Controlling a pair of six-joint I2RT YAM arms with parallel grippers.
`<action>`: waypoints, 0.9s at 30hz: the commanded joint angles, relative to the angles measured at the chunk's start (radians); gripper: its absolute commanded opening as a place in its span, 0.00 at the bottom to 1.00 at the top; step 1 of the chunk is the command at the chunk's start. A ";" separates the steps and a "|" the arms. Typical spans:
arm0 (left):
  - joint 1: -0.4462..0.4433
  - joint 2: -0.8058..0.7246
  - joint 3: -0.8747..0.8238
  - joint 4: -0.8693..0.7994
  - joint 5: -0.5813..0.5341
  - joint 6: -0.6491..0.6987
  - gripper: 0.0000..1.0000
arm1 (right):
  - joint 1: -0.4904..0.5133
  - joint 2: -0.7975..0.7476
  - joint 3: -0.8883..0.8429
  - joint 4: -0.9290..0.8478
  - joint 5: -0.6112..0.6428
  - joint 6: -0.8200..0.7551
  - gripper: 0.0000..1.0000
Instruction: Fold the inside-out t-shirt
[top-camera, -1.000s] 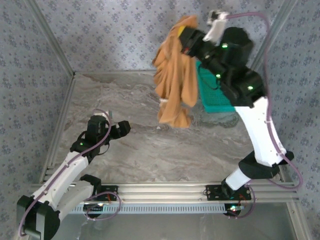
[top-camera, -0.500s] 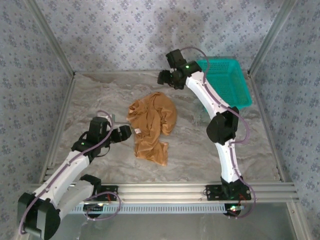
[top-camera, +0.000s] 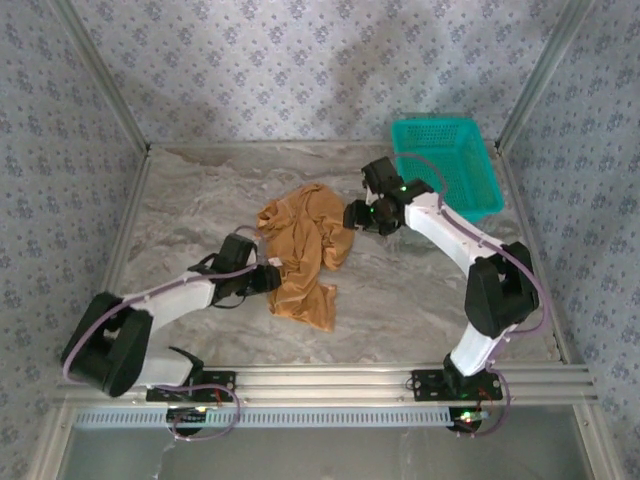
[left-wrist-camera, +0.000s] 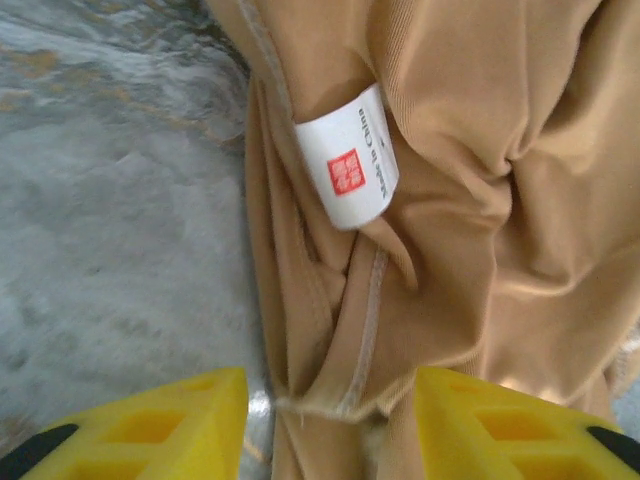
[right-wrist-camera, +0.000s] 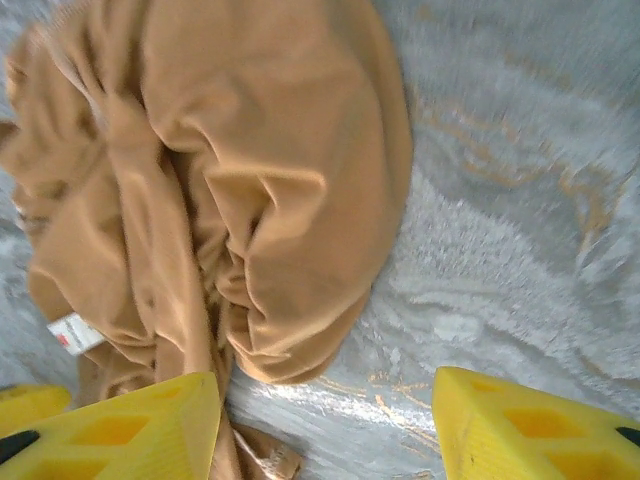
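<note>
The shirt (top-camera: 305, 245) lies crumpled mid-table (top-camera: 200, 200), as it did half a second ago; a second ago it hung from the right gripper (top-camera: 350, 216). That gripper has come back from the far side to the heap's right edge, its fingers apart over bare table and the shirt's rim. The left gripper (top-camera: 268, 278) has moved in to the heap's left edge, its fingers apart astride a hem fold just below a white label (left-wrist-camera: 350, 155). The basket (top-camera: 445, 165) sits far right.
</note>
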 joint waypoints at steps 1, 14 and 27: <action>-0.008 0.068 0.066 0.086 -0.031 -0.011 0.42 | 0.036 0.007 -0.071 0.104 -0.068 0.014 0.59; 0.003 -0.028 0.164 -0.139 -0.176 -0.038 0.00 | 0.095 0.269 -0.019 0.220 -0.071 0.130 0.52; 0.292 -0.267 0.498 -0.519 -0.133 0.038 0.00 | 0.039 -0.023 0.139 -0.063 -0.029 0.034 0.00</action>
